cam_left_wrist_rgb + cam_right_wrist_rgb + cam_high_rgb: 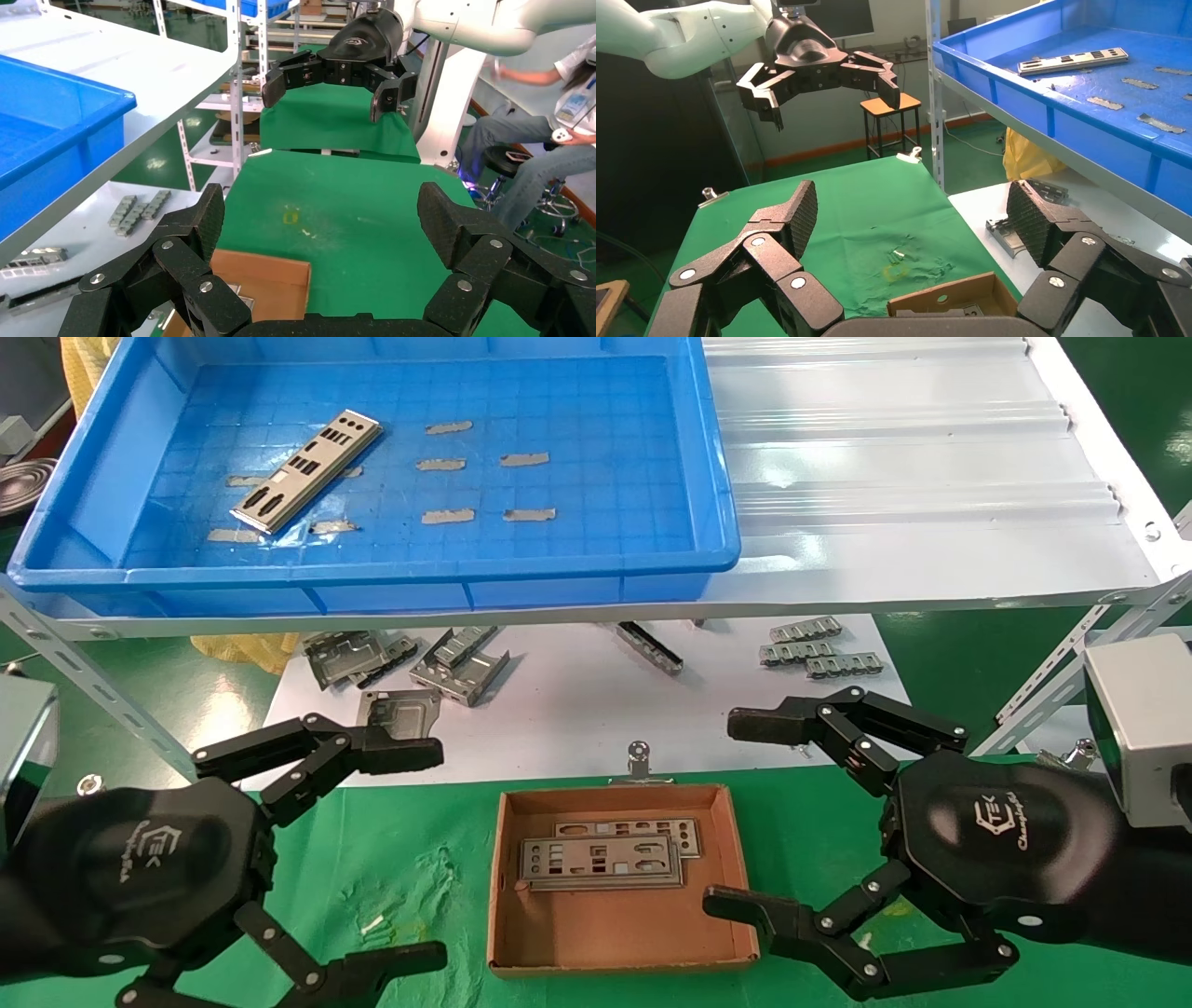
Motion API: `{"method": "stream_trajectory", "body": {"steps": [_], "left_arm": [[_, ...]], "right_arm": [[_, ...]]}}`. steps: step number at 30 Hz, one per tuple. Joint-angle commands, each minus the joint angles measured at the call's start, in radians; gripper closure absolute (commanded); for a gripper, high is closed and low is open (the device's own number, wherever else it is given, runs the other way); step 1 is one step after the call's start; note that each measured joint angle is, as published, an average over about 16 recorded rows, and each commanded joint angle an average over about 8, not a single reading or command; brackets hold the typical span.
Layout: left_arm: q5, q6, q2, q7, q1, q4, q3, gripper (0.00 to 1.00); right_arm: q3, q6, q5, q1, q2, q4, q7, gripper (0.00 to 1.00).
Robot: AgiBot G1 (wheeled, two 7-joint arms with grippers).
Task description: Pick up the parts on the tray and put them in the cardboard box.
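Note:
One part, a long silver-grey punched plate, lies at the left of the blue tray; it also shows in the right wrist view. Two more plates lie stacked in the cardboard box on the green cloth. My left gripper is open and empty, left of the box. My right gripper is open and empty, right of the box. The left wrist view shows its own open gripper over a box corner. The right wrist view shows its gripper above the box.
The tray sits on a white ribbed shelf, with grey tape scraps on its floor. Bent grey brackets and ridged strips lie on a white sheet under the shelf. A seated person is beyond the table.

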Motion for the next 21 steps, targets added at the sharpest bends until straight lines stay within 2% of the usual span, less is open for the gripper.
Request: {"method": "stream_trajectory", "body": {"steps": [1, 21], "left_arm": [[0.0, 0.0, 0.0, 0.0, 0.0, 0.0, 0.0, 0.0], [0.0, 0.0, 0.0, 0.0, 0.0, 0.0, 0.0, 0.0]], "right_arm": [[0.0, 0.0, 0.0, 0.0, 0.0, 0.0, 0.0, 0.0], [0.0, 0.0, 0.0, 0.0, 0.0, 0.0, 0.0, 0.0]]}}
